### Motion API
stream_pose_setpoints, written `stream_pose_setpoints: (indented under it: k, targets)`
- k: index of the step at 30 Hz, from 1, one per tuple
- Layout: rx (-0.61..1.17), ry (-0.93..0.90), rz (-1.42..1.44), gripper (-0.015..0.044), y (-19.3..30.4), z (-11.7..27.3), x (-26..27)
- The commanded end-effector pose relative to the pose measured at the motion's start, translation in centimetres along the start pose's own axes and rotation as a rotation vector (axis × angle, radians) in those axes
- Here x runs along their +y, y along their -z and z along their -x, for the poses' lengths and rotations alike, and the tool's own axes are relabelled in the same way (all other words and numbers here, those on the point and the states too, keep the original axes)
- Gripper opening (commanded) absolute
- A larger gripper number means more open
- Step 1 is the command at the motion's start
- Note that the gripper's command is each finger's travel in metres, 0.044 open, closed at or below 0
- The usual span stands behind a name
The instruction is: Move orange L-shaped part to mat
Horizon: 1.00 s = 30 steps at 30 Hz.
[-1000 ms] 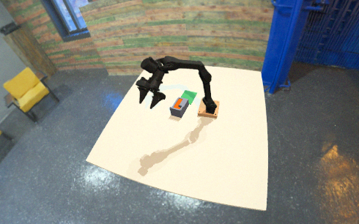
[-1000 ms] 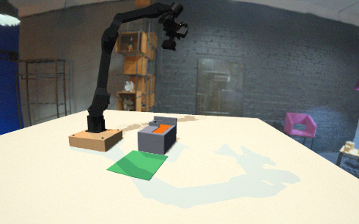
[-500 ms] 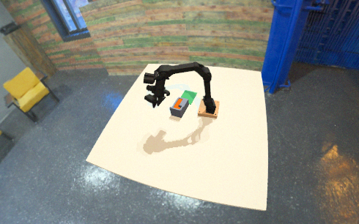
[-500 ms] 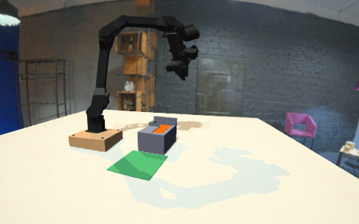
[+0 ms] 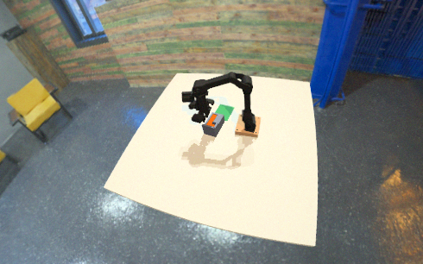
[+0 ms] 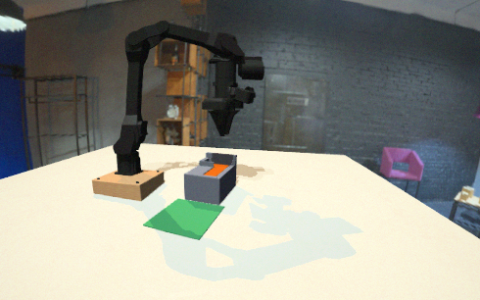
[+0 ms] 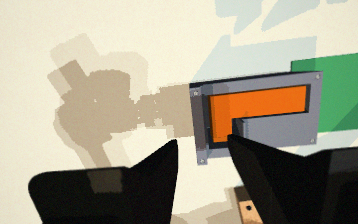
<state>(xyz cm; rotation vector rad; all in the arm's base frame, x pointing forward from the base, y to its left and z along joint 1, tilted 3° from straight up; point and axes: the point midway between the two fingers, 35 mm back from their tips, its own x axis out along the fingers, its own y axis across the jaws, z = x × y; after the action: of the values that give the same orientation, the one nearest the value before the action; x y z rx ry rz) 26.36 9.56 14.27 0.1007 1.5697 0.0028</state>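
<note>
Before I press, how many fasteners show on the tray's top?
4 fasteners, one at each corner of the tray; more may hide behind the gripper.
</note>
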Motion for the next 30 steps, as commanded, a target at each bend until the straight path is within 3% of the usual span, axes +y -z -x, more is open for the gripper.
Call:
stream_pose_setpoints:
  k: [1,5,30]
  targets:
    - [0.017,0.015,0.006,0.018,0.2,-2.5,-0.3]
    - [0.017,0.015,0.006,0.018,0.5,-6.7,-0.4]
    - [0.017,0.015,0.006,0.018,0.6,-10.0,-0.5]
